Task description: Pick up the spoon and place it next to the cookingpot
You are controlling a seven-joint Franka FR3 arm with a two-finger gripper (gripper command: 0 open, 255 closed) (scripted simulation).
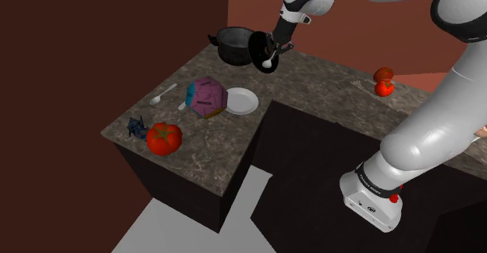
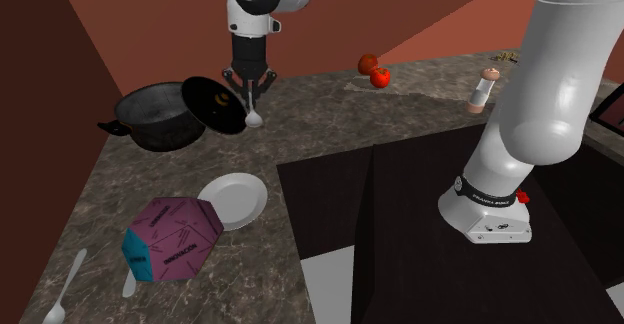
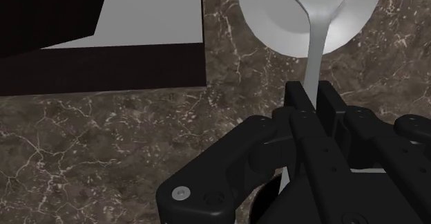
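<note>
A white spoon [image 2: 253, 113] hangs bowl-down, clamped in the black gripper [image 2: 248, 84]. It is just beside the black cooking pot [image 2: 152, 117] and the lid [image 2: 212, 102] leaning at the pot's side, low over the dark marbled counter [image 2: 330, 112]. Bare counter lies open towards the second exterior view's right. Closer in, the counter's inner edge drops to a dark recess where the arm's base [image 2: 490, 212] sits. The white arm arches high from there, wrist pointing straight down. The spoon is plain and glossy, its slim handle pinched between the fingers. A white plate [image 2: 232, 200], a purple and teal many-sided solid [image 2: 172, 237] and a second spoon [image 2: 65, 290] lie well apart from it.
</note>
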